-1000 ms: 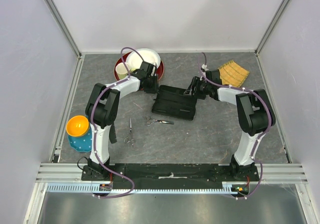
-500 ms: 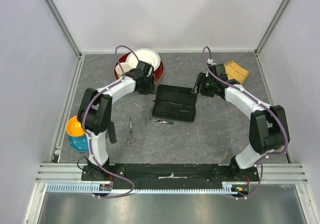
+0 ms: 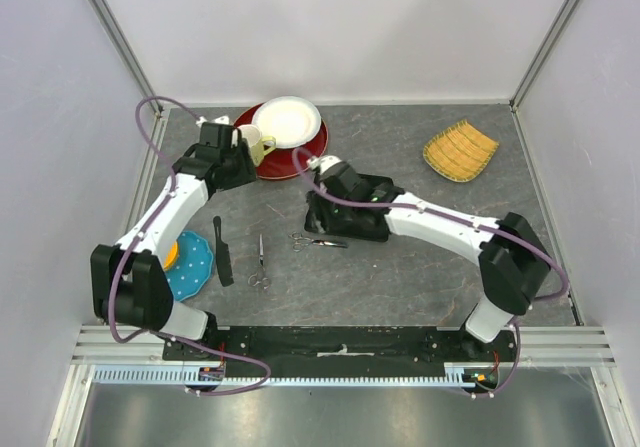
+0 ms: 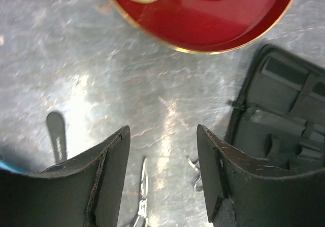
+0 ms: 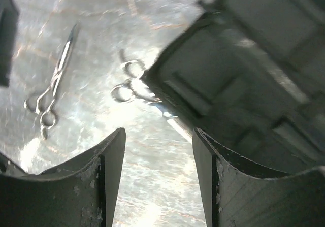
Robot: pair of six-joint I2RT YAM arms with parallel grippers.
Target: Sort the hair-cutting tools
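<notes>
One pair of silver scissors (image 3: 260, 261) lies lengthwise on the grey table, also in the right wrist view (image 5: 51, 91). A second pair of scissors (image 3: 318, 242) lies just in front of the open black case (image 3: 352, 214), its rings (image 5: 128, 83) at the case's edge. A black comb with a handle (image 3: 222, 252) rests left of them. My left gripper (image 3: 238, 167) hovers open beside the mug, its fingers (image 4: 114, 151) above bare table. My right gripper (image 3: 322, 189) is open over the case's left end, holding nothing.
A red plate (image 3: 300, 155) with a white plate (image 3: 288, 122) and a cream mug (image 3: 256, 147) stands at the back. A woven yellow fan (image 3: 460, 150) lies back right. A blue dotted bowl (image 3: 195, 265) with something orange sits front left.
The left gripper swung left from the case to beside the mug, its jaws spreading wider. The right gripper crossed from the case's right end to its left end.
</notes>
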